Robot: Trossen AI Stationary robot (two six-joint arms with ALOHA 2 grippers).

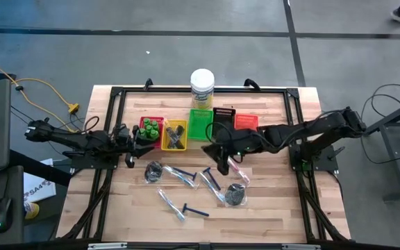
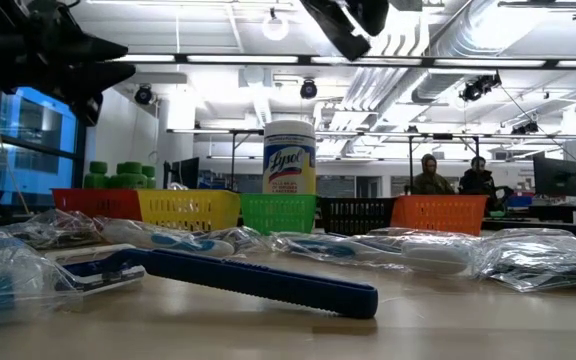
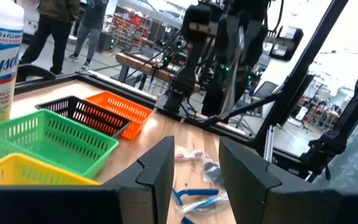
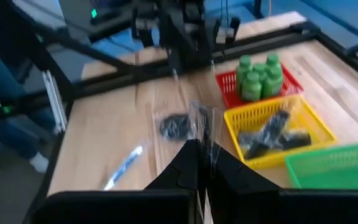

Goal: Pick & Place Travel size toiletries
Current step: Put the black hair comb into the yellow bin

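right gripper (image 4: 199,163) above the table's middle, fingers pinched on a thin clear-sleeved stick (image 4: 202,127); slippery wrap, likely to slide free or snag before the green tray (image 1: 201,123). left gripper (image 3: 194,171) spread apart, holding nothing, near the yellow tray (image 1: 174,134). razors (image 1: 193,210) and dark bundles (image 1: 236,195) loose on the wood.

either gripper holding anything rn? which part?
Right gripper is shut on a thin clear-sleeved stick, pinching one end of its clear plastic sleeve. Left gripper is open and empty, beside the small red tray.
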